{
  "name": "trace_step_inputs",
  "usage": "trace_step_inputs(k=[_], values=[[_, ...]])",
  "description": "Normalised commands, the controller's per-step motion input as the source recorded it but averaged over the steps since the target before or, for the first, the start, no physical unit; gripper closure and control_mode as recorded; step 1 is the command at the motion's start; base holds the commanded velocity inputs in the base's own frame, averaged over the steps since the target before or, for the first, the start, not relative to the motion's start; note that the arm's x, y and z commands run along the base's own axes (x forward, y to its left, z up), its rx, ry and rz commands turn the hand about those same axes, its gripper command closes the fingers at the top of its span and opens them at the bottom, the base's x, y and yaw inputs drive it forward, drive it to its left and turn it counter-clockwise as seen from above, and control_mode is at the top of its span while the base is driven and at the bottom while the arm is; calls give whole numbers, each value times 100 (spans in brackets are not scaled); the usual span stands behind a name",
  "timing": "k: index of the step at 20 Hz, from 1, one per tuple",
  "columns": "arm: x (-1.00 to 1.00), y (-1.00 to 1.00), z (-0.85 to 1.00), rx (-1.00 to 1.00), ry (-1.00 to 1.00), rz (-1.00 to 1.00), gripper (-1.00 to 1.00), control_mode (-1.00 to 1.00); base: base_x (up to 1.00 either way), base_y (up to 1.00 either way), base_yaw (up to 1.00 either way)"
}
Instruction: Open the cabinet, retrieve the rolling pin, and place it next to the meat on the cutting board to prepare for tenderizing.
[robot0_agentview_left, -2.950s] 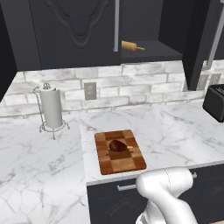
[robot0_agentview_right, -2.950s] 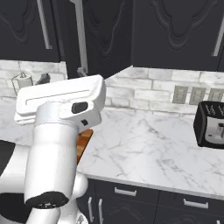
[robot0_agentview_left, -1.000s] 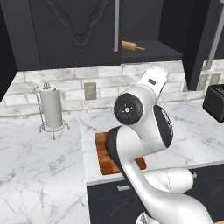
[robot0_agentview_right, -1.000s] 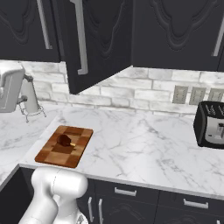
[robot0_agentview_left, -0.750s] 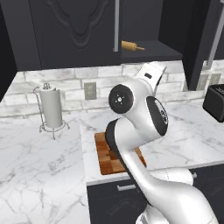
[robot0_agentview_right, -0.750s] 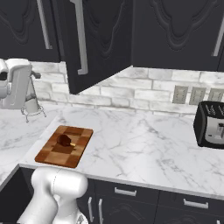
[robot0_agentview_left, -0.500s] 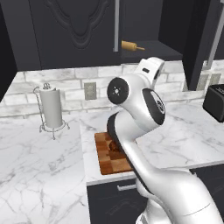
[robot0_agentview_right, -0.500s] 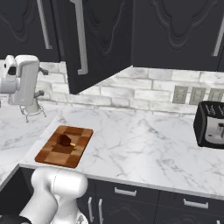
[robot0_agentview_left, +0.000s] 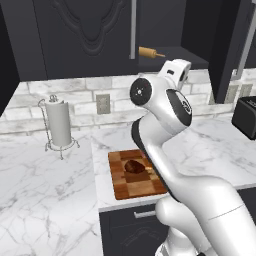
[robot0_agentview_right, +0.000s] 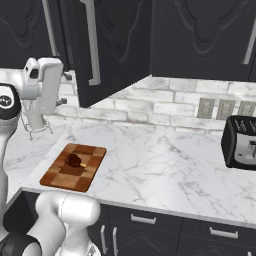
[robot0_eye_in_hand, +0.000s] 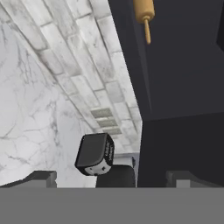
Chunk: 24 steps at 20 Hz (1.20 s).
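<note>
The black cabinet's right door (robot0_agentview_left: 227, 45) stands swung open, and its left carved door (robot0_agentview_left: 75, 35) is closed. On the open shelf lies the tan rolling pin (robot0_agentview_left: 150, 52), whose end also shows at the top of the hand view (robot0_eye_in_hand: 144, 11). My gripper (robot0_eye_in_hand: 111, 178) is open and holds nothing. It is raised just below and right of the pin, apart from it. The white hand (robot0_agentview_left: 175, 70) points sideways to the right. The dark reddish meat (robot0_agentview_left: 134, 166) lies on the checkered cutting board (robot0_agentview_left: 125, 187) on the counter, seen from the other side as the board (robot0_agentview_right: 60, 177) under the meat (robot0_agentview_right: 74, 160).
The open door (robot0_agentview_right: 107, 45) with its silver bar handle (robot0_agentview_right: 91, 40) juts out over the counter beside the hand (robot0_agentview_right: 44, 82). A paper towel holder (robot0_agentview_left: 59, 125) stands left of the board. A black toaster (robot0_agentview_right: 240, 142) sits at the far right by the wall outlets (robot0_agentview_right: 216, 108).
The arm has swung up from low in front of the base. The hand has climbed to just under the open cabinet shelf. The board, the meat and the rolling pin have stayed put.
</note>
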Motion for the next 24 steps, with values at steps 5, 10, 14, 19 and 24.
trace_step_inputs(k=[5, 10, 14, 19, 24], values=[[26, -37, 0, -1, 1, 0, -100, -100, 0, 0, 0], [17, -40, 0, -2, 2, -1, -100, -100, 0, 0, 0], [1, -51, 0, -3, 3, -5, -100, -100, 0, 0, 0], [-9, -62, 0, -2, 0, -9, -100, -100, 0, 0, 0], [-26, -60, 0, -2, 0, -11, -100, -100, 0, 0, 0]])
